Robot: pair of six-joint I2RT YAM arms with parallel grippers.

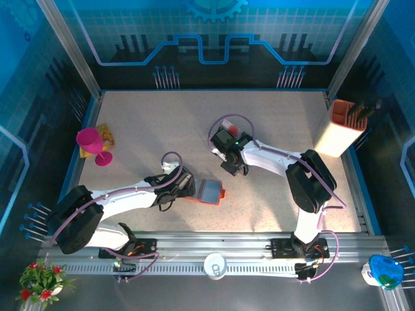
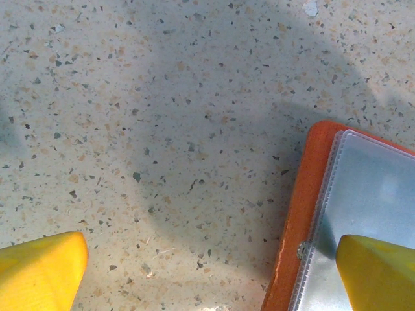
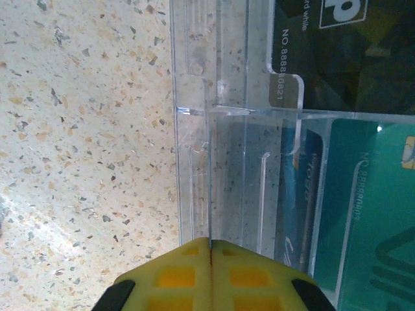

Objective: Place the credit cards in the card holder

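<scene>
The card holder [image 1: 211, 192] lies open on the table, orange-red with a clear sleeve inside. My left gripper [image 1: 189, 184] is open at its left end. In the left wrist view the left gripper [image 2: 207, 278] straddles the card holder's orange edge [image 2: 299, 214], one fingertip [image 2: 379, 272] over the sleeve. My right gripper [image 1: 222, 137] is at the clear tray. In the right wrist view the right gripper [image 3: 211, 249] is shut, fingertips meeting at a thin rib of the tray [image 3: 220, 84]. I cannot tell if the rib is pinched. The credit cards lie in the tray: a teal one [image 3: 369, 207] and a black one [image 3: 337, 45].
A pink goblet [image 1: 91, 142] stands at the left edge beside a yellow item. An orange-and-white box [image 1: 343, 126] with dark tools stands at the back right. A can [image 1: 214, 264] sits on the front rail between the arm bases.
</scene>
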